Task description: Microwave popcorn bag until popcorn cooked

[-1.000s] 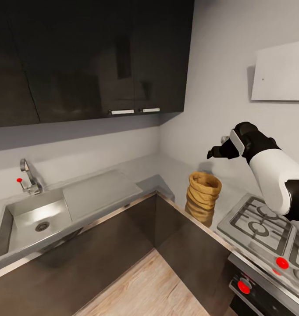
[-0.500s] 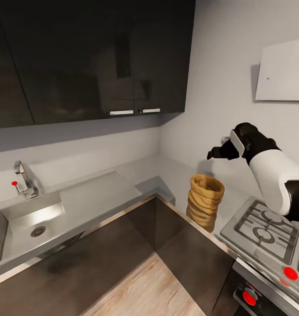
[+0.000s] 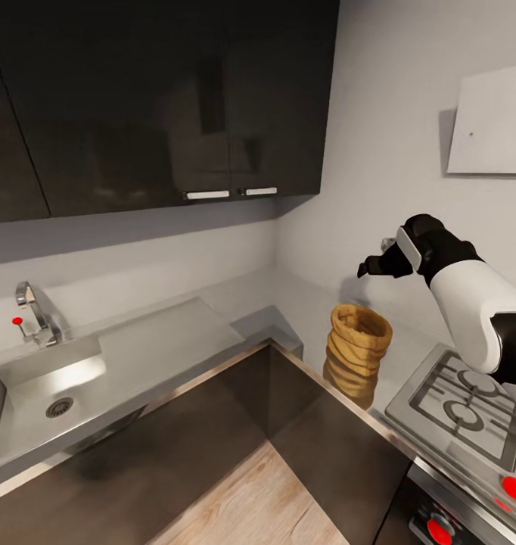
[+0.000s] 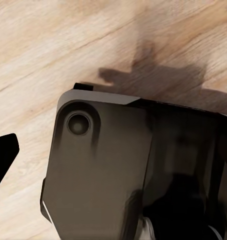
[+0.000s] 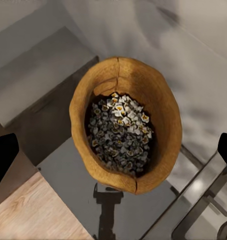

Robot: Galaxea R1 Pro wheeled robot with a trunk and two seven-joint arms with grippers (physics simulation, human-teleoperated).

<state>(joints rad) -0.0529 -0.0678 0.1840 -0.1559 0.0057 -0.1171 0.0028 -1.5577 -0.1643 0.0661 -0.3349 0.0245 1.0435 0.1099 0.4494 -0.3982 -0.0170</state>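
The tan, ringed popcorn bag stands upright on the grey steel countertop, near the corner and beside the hob. From above, its open mouth shows several small whitish popcorn kernels inside. My right gripper hangs open above and a little behind the bag, apart from it, with black fingertips wide on either side. In the left wrist view, one black fingertip of my left gripper sits far out at the picture's edge, over the wood floor. The microwave is out of view.
A gas hob with red knobs lies right of the bag. A steel sink and tap are at the left. Glossy black wall cabinets hang overhead, and a white panel is on the right wall. My dark base stands on the floor.
The camera has moved, so the sink has slid left and the hob down and right in the picture. My right gripper stays open above the bag.
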